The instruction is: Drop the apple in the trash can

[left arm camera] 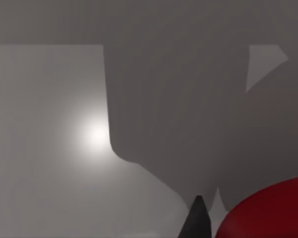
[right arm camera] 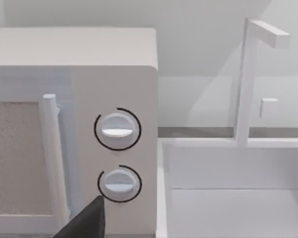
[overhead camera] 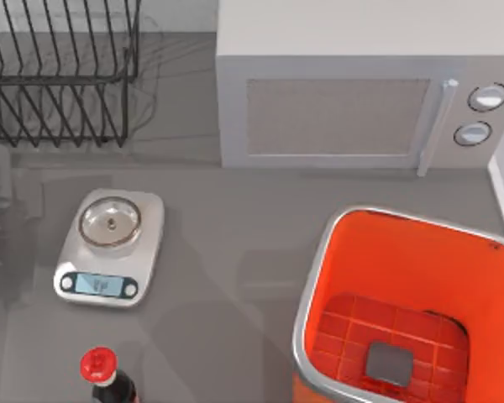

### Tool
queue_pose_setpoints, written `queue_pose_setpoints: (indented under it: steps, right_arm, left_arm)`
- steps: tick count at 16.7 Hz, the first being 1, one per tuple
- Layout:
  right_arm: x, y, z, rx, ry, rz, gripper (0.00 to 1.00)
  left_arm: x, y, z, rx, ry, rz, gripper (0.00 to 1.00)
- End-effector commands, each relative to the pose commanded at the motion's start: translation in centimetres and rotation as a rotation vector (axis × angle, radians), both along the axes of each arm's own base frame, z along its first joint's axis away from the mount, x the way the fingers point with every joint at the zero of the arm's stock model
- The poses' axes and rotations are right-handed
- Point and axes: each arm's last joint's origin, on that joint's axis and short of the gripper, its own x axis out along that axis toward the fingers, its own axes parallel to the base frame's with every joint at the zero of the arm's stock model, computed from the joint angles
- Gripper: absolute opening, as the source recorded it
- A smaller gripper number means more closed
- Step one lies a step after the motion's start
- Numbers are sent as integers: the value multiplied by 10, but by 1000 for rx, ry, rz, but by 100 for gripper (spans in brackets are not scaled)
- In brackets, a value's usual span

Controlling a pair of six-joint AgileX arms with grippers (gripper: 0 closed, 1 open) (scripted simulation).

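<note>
From above, the trash can (overhead camera: 319, 277) sits at the table's right front corner, open, just a grey square on its gridded floor. My left wrist camera catches the apple (left arm camera: 273, 210), a deep-red curve right beside one dark fingertip (left arm camera: 196, 220), over plain grey table. Can't tell whether my left fingers are open or closed. My right wrist camera faces the microwave (right arm camera: 74, 74) and its dials.
</note>
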Motion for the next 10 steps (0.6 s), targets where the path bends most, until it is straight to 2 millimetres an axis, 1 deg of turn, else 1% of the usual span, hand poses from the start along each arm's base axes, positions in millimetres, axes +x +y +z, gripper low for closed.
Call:
queue_pose_setpoints:
  steps: [1,3,5,7,10]
  right_arm:
    - [0,0,0,0,0,0,100]
    - [0,0,0,0,0,0,100]
    - [0,0,0,0,0,0,100]
    - [0,0,0,0,0,0,100]
    - [0,0,0,0,0,0,100]
  left_arm:
    - [-5,-3,5,-10,23,13,0]
    - [-4,-2,9,-10,22,13,0]
    - [1,-1,24,-10,18,10,0]
    - [5,-1,48,-12,24,5,0]
    - [3,-2,94,-17,59,1,0]
